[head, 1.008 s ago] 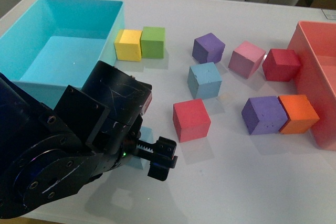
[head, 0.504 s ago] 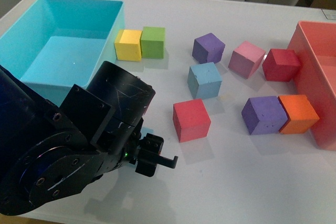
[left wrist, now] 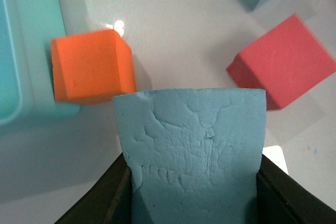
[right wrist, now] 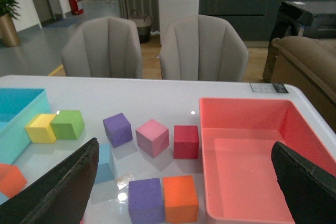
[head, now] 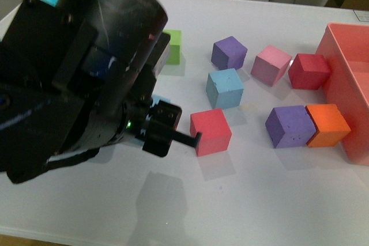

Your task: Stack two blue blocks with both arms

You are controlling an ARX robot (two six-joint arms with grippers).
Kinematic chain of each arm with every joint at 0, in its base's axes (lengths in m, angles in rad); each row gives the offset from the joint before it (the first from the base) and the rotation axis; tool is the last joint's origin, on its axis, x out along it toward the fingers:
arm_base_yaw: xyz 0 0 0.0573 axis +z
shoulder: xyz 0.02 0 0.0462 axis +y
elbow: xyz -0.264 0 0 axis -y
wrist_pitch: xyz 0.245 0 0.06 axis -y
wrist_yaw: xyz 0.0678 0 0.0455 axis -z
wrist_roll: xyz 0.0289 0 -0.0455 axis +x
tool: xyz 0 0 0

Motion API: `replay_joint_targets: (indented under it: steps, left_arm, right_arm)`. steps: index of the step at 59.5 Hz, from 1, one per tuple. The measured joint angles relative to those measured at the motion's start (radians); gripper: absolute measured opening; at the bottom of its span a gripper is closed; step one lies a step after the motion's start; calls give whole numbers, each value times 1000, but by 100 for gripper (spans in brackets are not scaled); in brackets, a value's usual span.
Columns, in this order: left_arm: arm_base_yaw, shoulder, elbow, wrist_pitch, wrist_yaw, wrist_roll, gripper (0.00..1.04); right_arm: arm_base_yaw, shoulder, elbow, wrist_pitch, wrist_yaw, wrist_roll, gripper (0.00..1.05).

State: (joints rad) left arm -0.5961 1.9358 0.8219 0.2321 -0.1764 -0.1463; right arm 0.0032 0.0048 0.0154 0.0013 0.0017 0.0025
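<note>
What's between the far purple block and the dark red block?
A pink block sits between the purple block and the dark red block. Both the front view and the right wrist view show it.

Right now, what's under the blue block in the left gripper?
Around the blue block, clamped in the left gripper, only white table shows, with an orange cube and a red cube off to the sides. The spot directly beneath is hidden by the block itself.
</note>
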Motion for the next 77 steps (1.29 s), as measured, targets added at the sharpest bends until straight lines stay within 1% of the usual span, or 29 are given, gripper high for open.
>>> replay_joint_targets:
  steps: [16,27,28,43,53,65,77]
  left_arm:
    - [-20,18,182,-92,-1,24,45]
    - [-51,137,356,-160,9,37,44]
    - [-59,169,394,-177,17,40,44]
    - [-94,322,600,-257,52,49,43]
    - [-93,378,711,-301,65,54,43]
    - [-71,444,830,-344,71,68,43]
    - [-62,499,886,-372,72,71,43]
  right_arm:
    - [0,0,0,0,0,0,96]
    - [0,0,0,0,0,0,96]
    - [0,0,0,0,0,0,96]
    - [0,0,0,0,0,0,96]
    - [0,0,0,0,0,0,96]
    - [0,0,0,0,0,0,96]
    - [0,0,0,0,0,0,96]
